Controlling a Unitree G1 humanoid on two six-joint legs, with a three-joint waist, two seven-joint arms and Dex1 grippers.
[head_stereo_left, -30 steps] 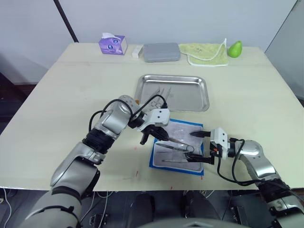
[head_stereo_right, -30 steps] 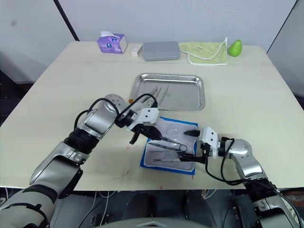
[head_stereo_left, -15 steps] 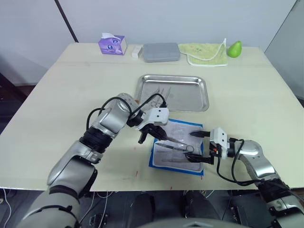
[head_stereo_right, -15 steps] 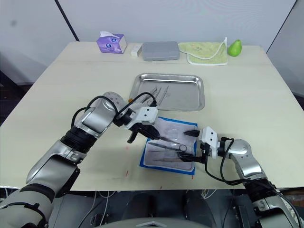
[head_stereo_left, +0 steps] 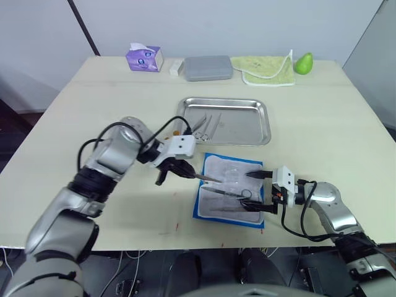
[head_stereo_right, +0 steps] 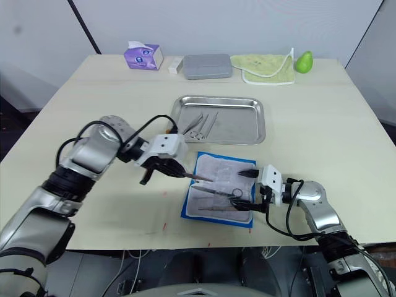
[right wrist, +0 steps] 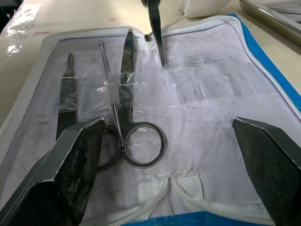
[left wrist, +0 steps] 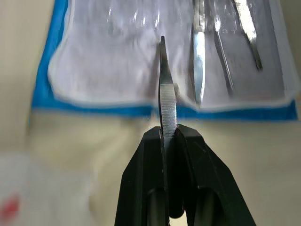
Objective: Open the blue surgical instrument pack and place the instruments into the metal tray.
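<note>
Setting: lab test room | cues: pale table (head_stereo_left: 346,124), bare white wall (head_stereo_left: 216,25)

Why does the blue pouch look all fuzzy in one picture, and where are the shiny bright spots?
In the left wrist view, the tweezers held in the left gripper look sharp, but the blue surgical instrument pack behind them is out of focus. In the right wrist view, its clear pockets glint. In the left eye view, the metal tray mirrors the light.
</note>
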